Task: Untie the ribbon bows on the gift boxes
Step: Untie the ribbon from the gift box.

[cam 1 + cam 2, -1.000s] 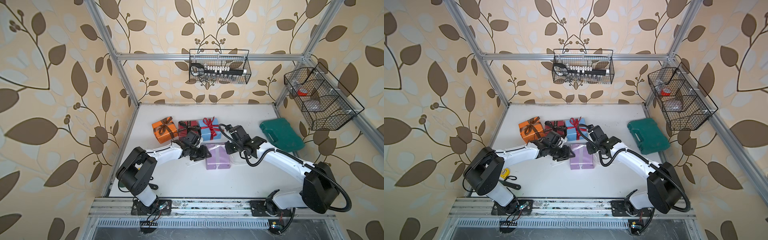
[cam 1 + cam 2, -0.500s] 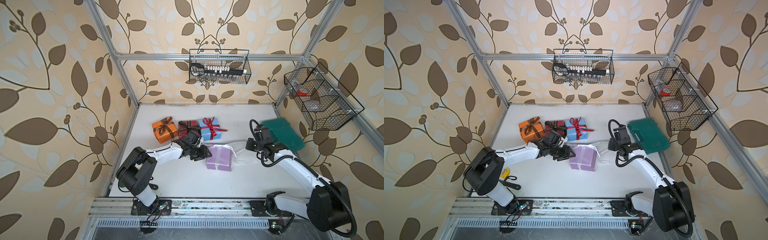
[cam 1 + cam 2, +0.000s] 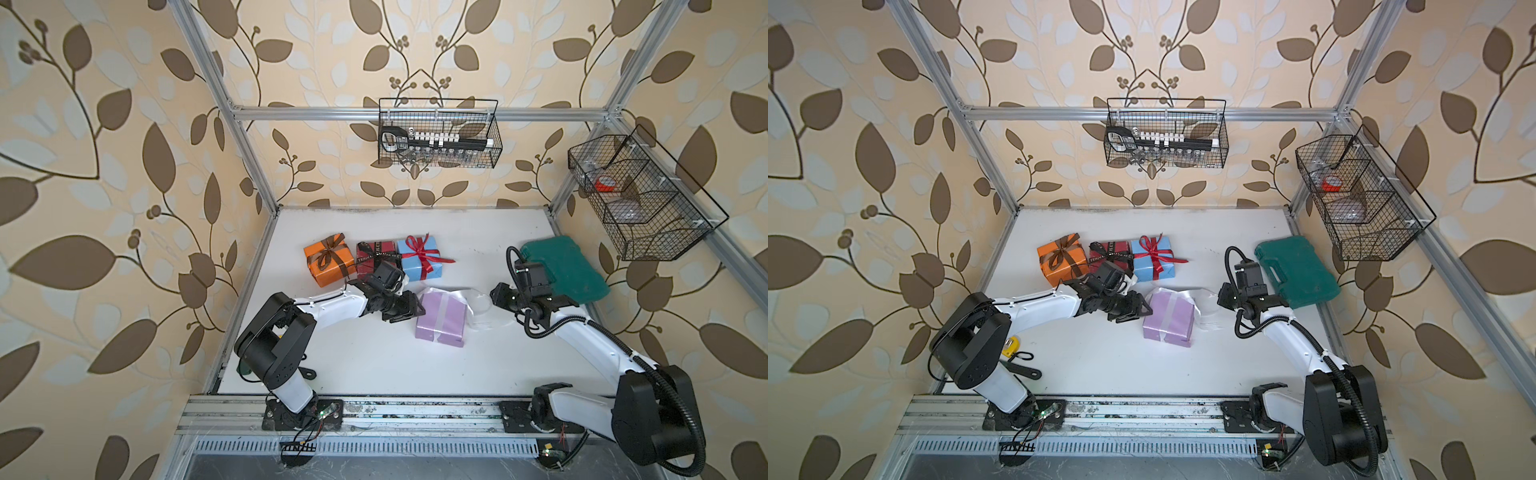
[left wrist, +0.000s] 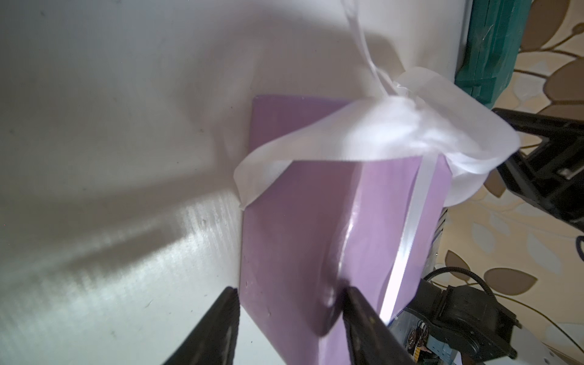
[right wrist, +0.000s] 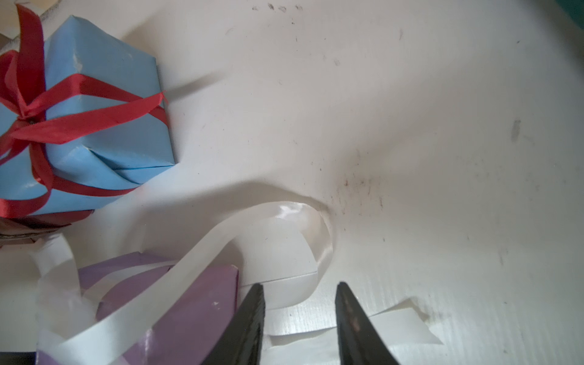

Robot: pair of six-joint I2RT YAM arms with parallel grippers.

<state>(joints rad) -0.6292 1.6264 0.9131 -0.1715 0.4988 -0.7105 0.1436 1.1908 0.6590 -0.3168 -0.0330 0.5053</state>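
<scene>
lilac box (image 3: 440, 320) sits mid-frame in both top views, one edge between the open jaws of the left pincer (image 4: 287, 290). right pincer (image 5: 298, 286) is open and empty, white ribbon (image 5: 196, 268) loose just ahead. only the left wrist view shows the ribbon bunched atop the box.

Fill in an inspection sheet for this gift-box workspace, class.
Surface: white tabletop, scuffed.
Job's things: orange paper-wrapped box, dark red paper-wrapped box, light blue paper-wrapped box, all tied; lilac paper-wrapped box, white satin ribbon trailing loose.
Clutter: dark-green plastic case.
Grippers: left gripper part open around the lilac box's edge; right gripper open by the ribbon.
Cables: black cable looped at right wrist.
Surroundings: leaf-patterned walls, aluminium frame, black wire basket behind, compartmented wire basket at right.
</scene>
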